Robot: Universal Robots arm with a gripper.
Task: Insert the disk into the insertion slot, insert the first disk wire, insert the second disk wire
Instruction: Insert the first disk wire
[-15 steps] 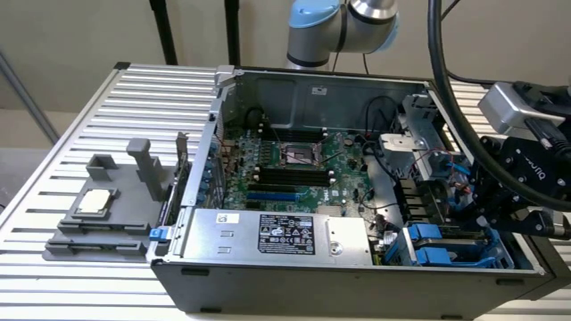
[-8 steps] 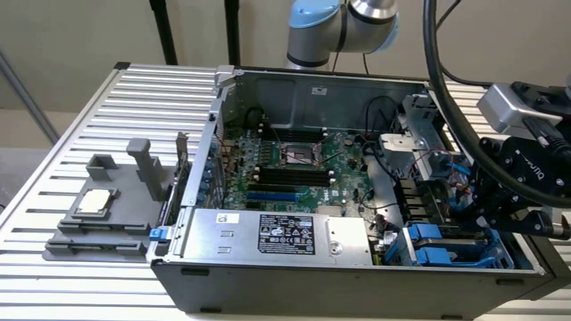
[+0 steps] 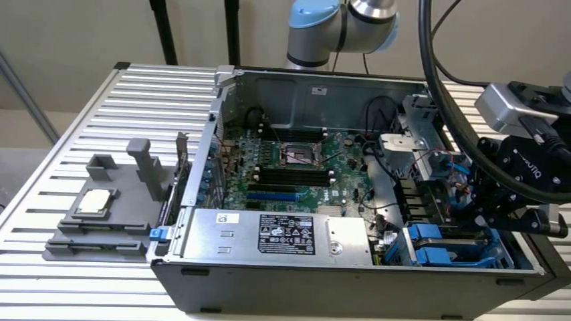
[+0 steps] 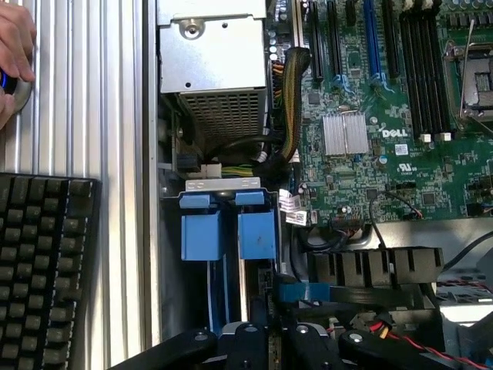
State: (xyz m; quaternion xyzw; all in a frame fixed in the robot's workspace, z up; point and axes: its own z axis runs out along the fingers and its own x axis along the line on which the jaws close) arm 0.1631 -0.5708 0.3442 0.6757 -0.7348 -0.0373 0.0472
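item: pincer (image 3: 477,215), fingers together, down inside the computer case (image 3: 357,277) just beside the drive bay (image 4: 223,183); whether it pinches anything, cannot tell.

risks: loose wires (image 4: 400,338) lie close about the fingers and could snag or be dragged. a connector met askew could bend or miss its socket. a hand (image 4: 11,58) rests on the surface (image 4: 85,92) near a keyboard (image 4: 42,270), possibly within the arm's reach.

contents, case: disk (image 4: 258,235), seen by its blue carrier, standing in the drive bay beside a second blue carrier (image 4: 202,231); power-supply box (image 3: 277,234); motherboard (image 3: 295,167).

contents, grey fixture (image 3: 98,227), on the surface outside the case: one processor chip (image 3: 93,202).
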